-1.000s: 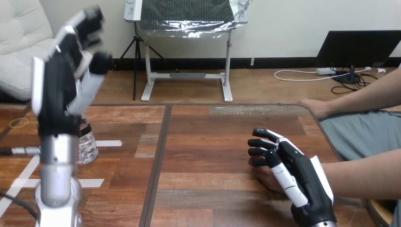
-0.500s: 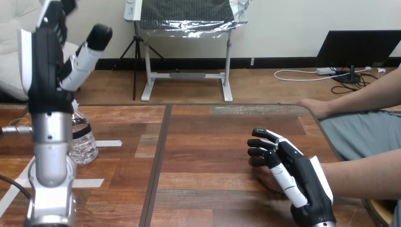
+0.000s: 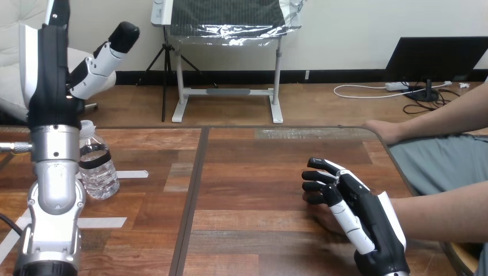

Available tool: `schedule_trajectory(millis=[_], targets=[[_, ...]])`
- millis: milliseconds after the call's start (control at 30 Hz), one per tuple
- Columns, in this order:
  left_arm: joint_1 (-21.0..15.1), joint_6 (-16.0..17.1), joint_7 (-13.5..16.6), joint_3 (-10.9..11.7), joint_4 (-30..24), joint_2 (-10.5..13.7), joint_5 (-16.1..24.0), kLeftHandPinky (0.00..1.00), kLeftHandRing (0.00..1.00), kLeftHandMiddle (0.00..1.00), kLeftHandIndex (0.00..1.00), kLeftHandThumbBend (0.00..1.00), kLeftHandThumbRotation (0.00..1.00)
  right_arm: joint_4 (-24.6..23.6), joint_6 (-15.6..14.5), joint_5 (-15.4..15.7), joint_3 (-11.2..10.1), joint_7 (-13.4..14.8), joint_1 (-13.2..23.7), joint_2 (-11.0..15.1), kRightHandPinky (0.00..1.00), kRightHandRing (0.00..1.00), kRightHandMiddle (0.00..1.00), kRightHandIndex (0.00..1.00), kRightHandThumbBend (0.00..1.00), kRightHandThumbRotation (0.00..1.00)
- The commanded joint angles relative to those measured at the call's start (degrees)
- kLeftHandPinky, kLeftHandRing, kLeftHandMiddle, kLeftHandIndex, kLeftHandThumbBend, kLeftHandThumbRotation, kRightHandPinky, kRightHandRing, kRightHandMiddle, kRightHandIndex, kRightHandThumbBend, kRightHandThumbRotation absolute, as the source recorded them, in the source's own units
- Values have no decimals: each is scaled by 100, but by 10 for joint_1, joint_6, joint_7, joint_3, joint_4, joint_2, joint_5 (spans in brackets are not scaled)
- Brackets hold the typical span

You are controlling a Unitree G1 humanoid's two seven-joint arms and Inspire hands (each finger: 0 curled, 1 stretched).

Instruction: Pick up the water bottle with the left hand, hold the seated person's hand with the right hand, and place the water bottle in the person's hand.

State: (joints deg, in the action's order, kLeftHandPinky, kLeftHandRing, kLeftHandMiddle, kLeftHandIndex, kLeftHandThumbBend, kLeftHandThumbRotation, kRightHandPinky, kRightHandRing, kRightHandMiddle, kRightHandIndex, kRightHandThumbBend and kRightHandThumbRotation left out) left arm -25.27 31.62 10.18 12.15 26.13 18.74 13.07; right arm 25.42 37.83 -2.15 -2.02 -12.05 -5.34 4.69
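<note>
Wooden table [image 3: 259,167] with the left hand [image 3: 43,75] raised high over its left part, empty, thumb splayed wide from straight fingers; right hand [image 3: 362,213] lies over the person's hand [image 3: 323,222] near the right edge, grip cannot be told; water bottle [image 3: 99,169] upright just beside the left forearm [image 3: 54,190].

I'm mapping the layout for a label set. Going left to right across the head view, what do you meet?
left hand, raised → water bottle → white tape strip → dark seam in the table → right hand → the person's forearm
</note>
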Motion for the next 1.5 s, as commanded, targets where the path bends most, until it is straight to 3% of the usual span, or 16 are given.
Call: schedule_trajectory(millis=[0, 867, 1233, 1467], targets=[[-48, -17, 5, -7, 32, 15, 2, 100, 100, 100, 98, 100, 77, -13, 15, -3, 2, 2, 18, -2, 67, 73, 76, 79, 77, 80], [-121, -57, 28, -40, 195, 45, 28, 100, 100, 100, 100, 99, 41, -13, 20, -7, 0, -1, 12, 0, 68, 74, 76, 79, 76, 80], [-148, -79, 29, -48, 252, 49, 28, 96, 100, 100, 100, 100, 36, -10, 24, -7, -1, 0, 13, 0, 68, 74, 76, 79, 77, 80], [-162, -71, 36, -54, 293, 53, 27, 95, 100, 100, 100, 100, 35, -12, 20, -4, -1, 3, 12, -1, 68, 73, 76, 79, 78, 80]])
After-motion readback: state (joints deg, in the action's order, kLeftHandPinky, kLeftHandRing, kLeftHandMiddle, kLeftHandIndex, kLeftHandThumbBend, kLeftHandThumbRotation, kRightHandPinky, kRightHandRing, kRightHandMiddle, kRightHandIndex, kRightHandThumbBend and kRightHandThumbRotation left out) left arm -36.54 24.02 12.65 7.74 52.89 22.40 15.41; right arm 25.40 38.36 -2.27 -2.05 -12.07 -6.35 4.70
